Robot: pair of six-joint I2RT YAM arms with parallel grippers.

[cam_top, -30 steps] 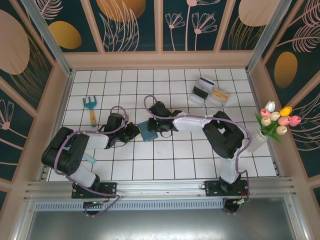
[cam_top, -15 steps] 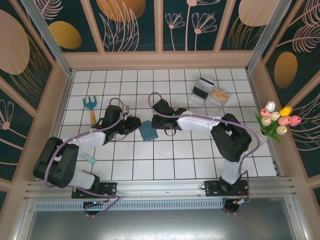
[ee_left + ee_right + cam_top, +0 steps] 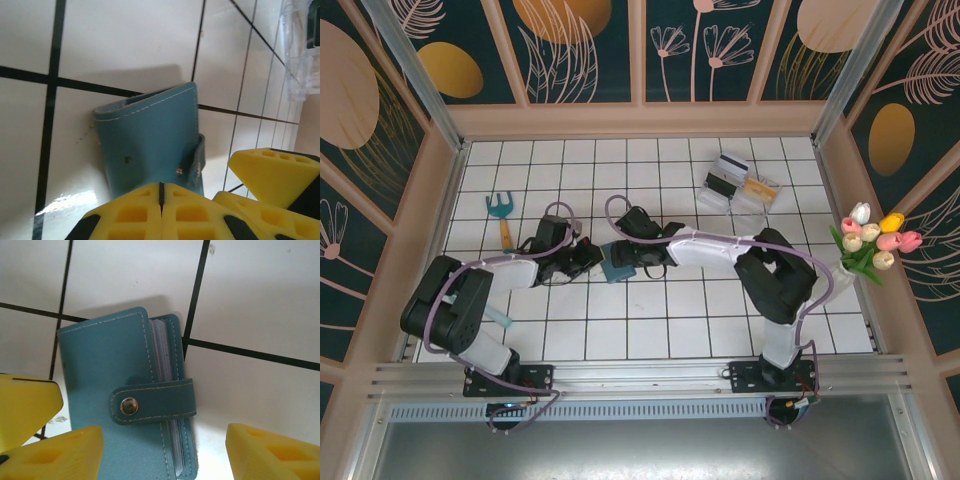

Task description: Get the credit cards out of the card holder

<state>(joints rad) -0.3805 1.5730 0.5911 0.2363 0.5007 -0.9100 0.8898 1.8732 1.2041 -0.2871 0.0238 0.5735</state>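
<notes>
Card holder lay on the table, about mid-centre, between the two grippers. Left gripper sat just beside its left edge; right gripper was at its right side, fingers straddling it. Tray was back-right, well apart, with the credit cards in it. Hand fork lay far left, behind the left arm. Flower vase stood at the right edge.

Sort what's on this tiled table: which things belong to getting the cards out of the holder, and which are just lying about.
Job: teal-blue leather-like bifold card holder, snapped shut; greyish plastic card with dark stripe; yellow-orange plastic card.
Lying about: teal hand rake with wooden handle; tulips in white vase; clear plastic tray under the cards.
</notes>
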